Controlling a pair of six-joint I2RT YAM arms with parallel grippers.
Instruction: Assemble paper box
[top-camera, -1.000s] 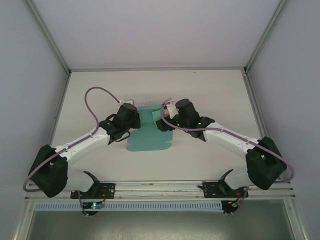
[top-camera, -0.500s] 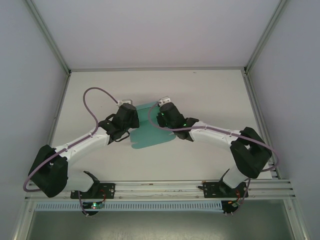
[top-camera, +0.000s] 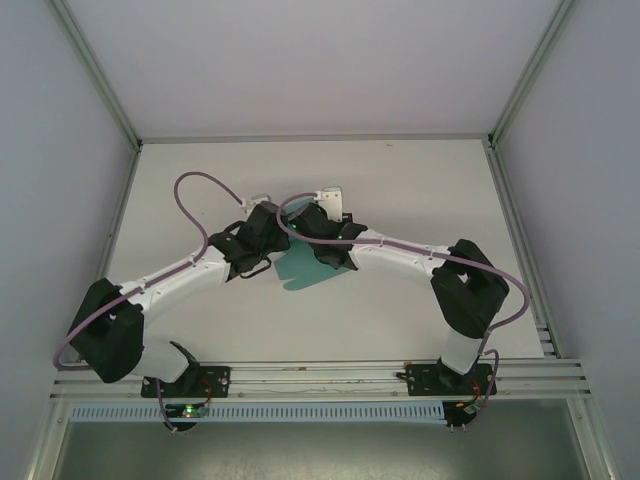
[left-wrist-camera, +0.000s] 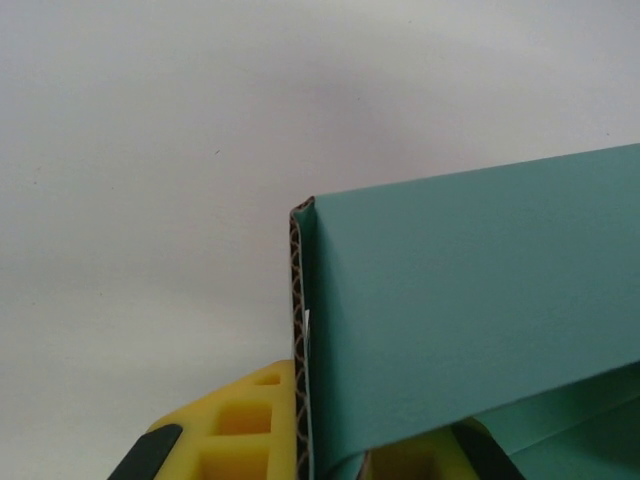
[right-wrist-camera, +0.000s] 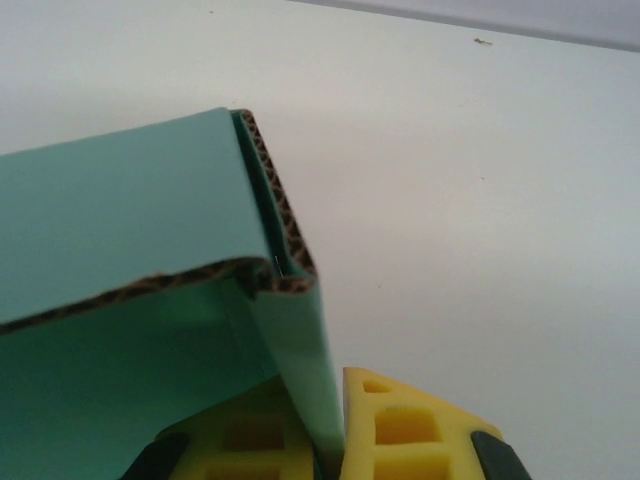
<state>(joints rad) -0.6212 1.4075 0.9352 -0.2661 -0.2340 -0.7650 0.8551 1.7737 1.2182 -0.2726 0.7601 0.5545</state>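
The paper box (top-camera: 300, 268) is a teal-green corrugated card sheet, partly folded, lying mid-table between my two arms. In the left wrist view the box (left-wrist-camera: 470, 320) has a raised panel whose edge sits between the yellow fingers (left-wrist-camera: 235, 425); my left gripper (left-wrist-camera: 305, 455) is shut on it. The right wrist view has a folded flap of the box (right-wrist-camera: 150, 250) running down between yellow fingers (right-wrist-camera: 410, 430); my right gripper (right-wrist-camera: 335, 445) is shut on that flap. From above, the left gripper (top-camera: 272, 232) and right gripper (top-camera: 300, 232) stand close together over the card's far end, hiding most of it.
The white table (top-camera: 430, 190) lies bare behind and to the right of the arms. Metal frame posts (top-camera: 505, 190) border the table on both sides, and a rail (top-camera: 320, 375) runs along the near edge by the arm bases.
My right gripper has shut on the card's flap and swung left toward the left gripper. The card has folded up and drawn in, showing less flat area. The left gripper kept its grip.
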